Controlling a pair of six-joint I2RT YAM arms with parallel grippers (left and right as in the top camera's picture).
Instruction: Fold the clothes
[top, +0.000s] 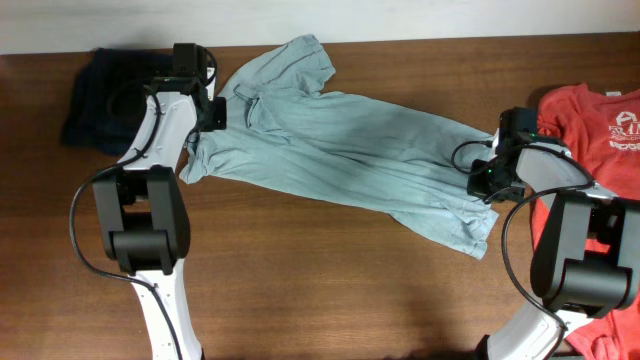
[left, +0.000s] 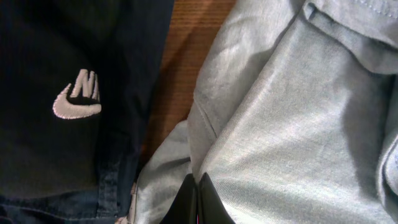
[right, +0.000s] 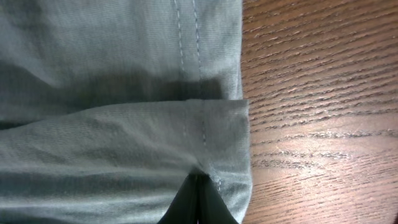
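The wooden table (top: 320, 290) carries the pale blue-grey T-shirt (top: 350, 150), stretched in a slant from far left to near right between the two arms. The red T-shirt (top: 600, 130) lies at the right edge, well apart from it. A dark garment (top: 95, 100) with a white logo lies at far left. The left gripper (left: 198, 198) is pinched tight on the blue-grey shirt's left end, just beside the dark garment. The right gripper (right: 198, 200) is clamped on a folded hem at the shirt's right end.

Brown wood-grain table (top: 330, 280) fills the view; a pale strip (top: 400, 20) beyond its far edge.
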